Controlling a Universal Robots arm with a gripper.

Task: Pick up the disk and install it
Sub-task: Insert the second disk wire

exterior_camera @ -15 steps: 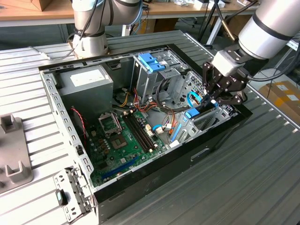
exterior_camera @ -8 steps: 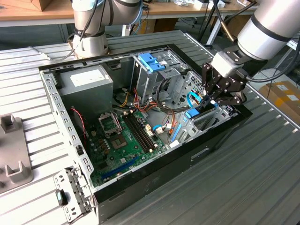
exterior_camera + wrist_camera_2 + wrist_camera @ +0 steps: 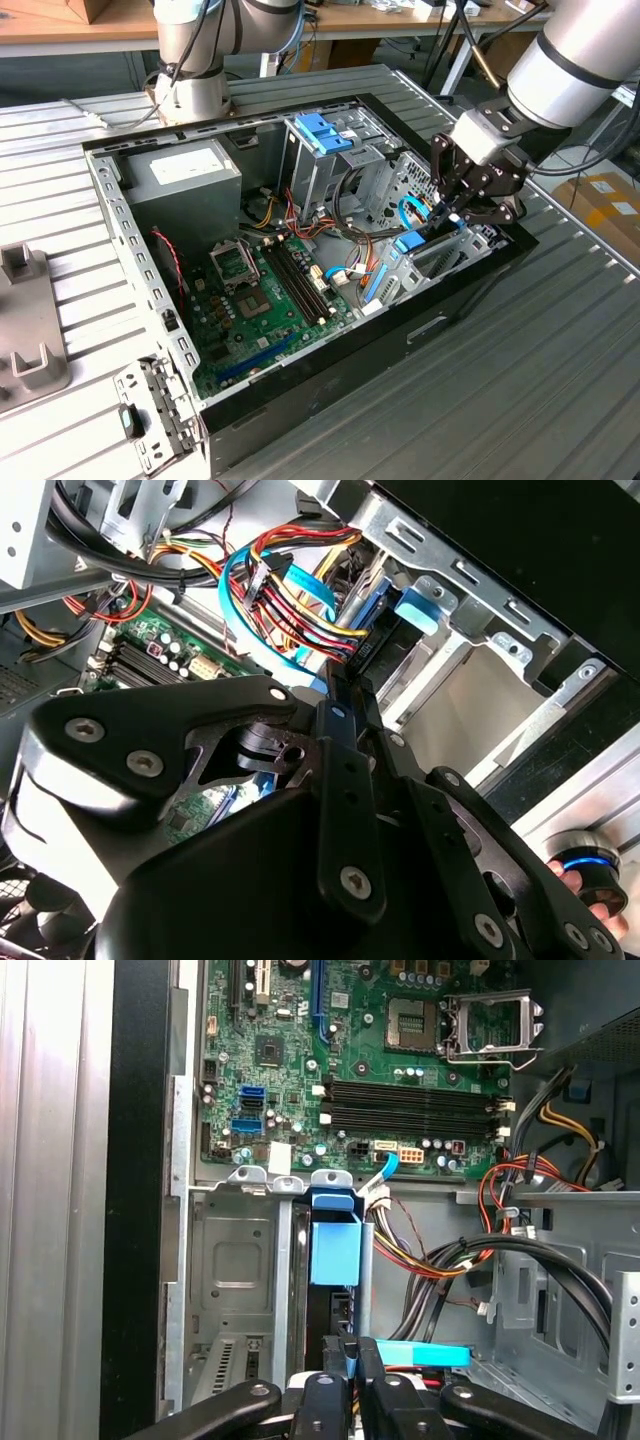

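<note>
Black linkage fingers of the gripper (image 3: 352, 1355) are pinched together on the disk (image 3: 335, 1245), which stands on edge in a bay at the computer case's (image 3: 300, 400) front corner, long axis running along the bay, light-blue rail outermost. Beyond it, the first wrist view shows the green motherboard (image 3: 370, 1050); the second wrist view shows bundled coloured cables (image 3: 290, 600).

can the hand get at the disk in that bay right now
Probably yes: the hand is already down inside the open case at the disk, which stands on edge in its bay, with only loose cables beside it.
</note>
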